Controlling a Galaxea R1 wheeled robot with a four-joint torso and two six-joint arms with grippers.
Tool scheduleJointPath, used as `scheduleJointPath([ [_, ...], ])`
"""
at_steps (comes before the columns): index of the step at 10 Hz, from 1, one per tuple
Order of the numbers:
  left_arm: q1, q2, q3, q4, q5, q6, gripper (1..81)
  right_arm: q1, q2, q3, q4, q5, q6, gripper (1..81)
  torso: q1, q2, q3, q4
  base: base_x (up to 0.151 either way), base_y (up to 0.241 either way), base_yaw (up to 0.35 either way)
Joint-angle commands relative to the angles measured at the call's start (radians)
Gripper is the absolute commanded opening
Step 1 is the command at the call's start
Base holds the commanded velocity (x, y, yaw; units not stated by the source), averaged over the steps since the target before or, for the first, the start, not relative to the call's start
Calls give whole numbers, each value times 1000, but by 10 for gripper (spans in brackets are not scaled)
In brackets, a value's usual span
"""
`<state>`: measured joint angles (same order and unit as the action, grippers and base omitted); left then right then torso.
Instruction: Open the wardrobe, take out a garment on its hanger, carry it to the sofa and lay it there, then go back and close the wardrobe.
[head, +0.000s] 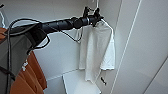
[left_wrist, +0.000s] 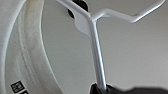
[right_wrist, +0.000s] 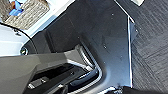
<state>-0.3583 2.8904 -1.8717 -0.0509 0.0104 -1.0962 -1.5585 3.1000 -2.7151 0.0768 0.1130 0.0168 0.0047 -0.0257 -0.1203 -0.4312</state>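
- Left gripper (head: 96, 15) is up at the top of the open wardrobe (head: 140, 37), at the neck of the hanger (head: 108, 24). In the left wrist view the hanger's white stem (left_wrist: 98, 62) runs down into the dark gripper, so I judge it is clenched on the hanger.
- The garment (head: 96, 52), off-white, hangs from this hanger inside the wardrobe, free of the floor of the cabinet.
- An orange garment (head: 28, 75) is at the near left, apart from the white one.
- Right gripper: I cannot tell its state; the right wrist view has dark robot parts and a grey floor (right_wrist: 152, 50).
- Step in hand, as I judge: taking the garment out on its hanger.
- The next move calls for lifting the hook off its support before pulling outward, and keeping the cloth away from the door edge.
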Motion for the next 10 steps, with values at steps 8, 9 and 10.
scheduleJointPath([
  [8,-196,-38,15,92,17,21,10,31,4,6,6,-53,2,811,0,0,0,191,0,0,0],
  [9,-195,-43,19,97,29,21,10,30,4,6,6,-53,2,811,0,0,0,191,0,0,0],
  [10,-195,-60,32,98,29,21,10,28,4,6,6,-53,3,811,0,0,0,190,0,0,0],
])
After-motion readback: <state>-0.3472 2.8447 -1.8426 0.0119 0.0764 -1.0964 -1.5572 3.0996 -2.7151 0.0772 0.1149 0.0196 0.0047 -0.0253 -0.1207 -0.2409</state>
